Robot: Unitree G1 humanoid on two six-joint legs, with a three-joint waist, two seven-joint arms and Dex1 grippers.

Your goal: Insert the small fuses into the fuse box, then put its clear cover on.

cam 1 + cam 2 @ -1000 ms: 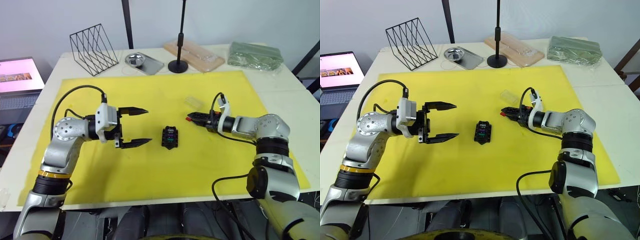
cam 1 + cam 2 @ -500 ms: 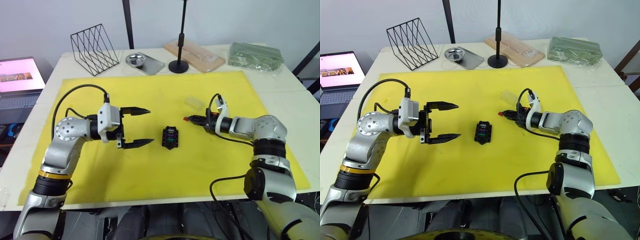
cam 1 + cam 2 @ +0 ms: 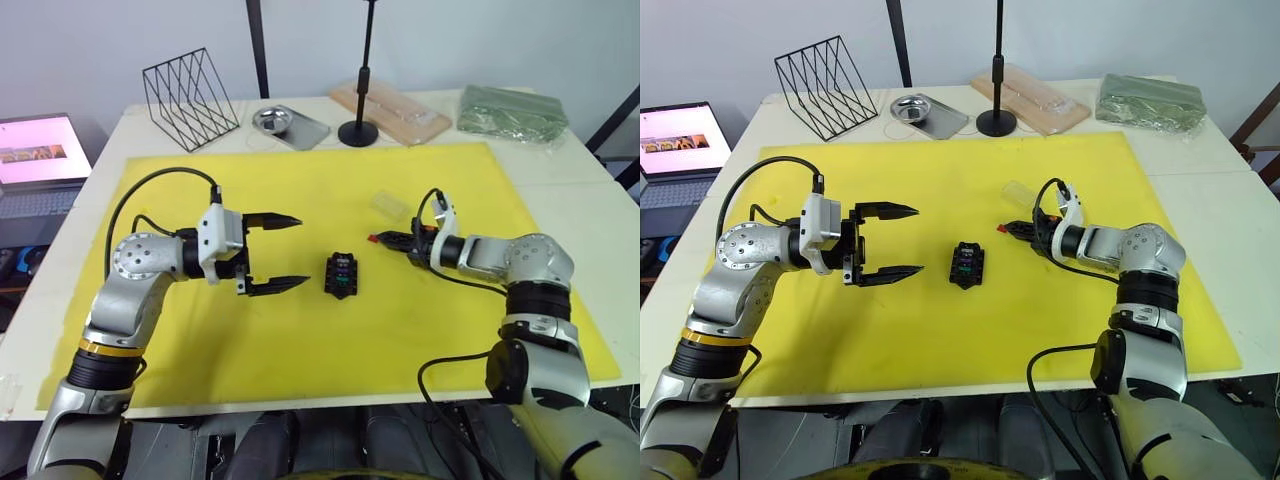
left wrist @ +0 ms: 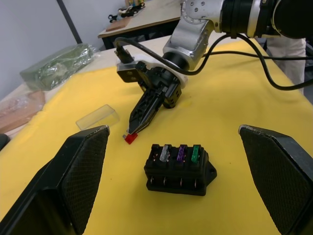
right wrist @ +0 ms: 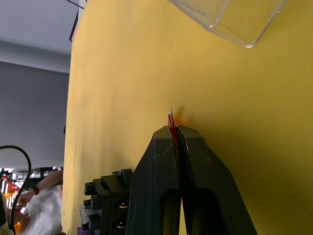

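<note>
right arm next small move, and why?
Probably carry the red fuse over to the fuse box and line it up above the free slot. The right gripper is shut on it just beside the box, which already holds three fuses.

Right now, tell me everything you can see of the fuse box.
The fuse box is a small black block, plastic by its look, lying flat on the yellow mat between the two grippers, touched by neither. Its top row holds three fuses, grey, purple and green, with the slot at one end seemingly open. A small tab juts from one end. No cover is on it; the clear cover lies apart on the mat.
</note>
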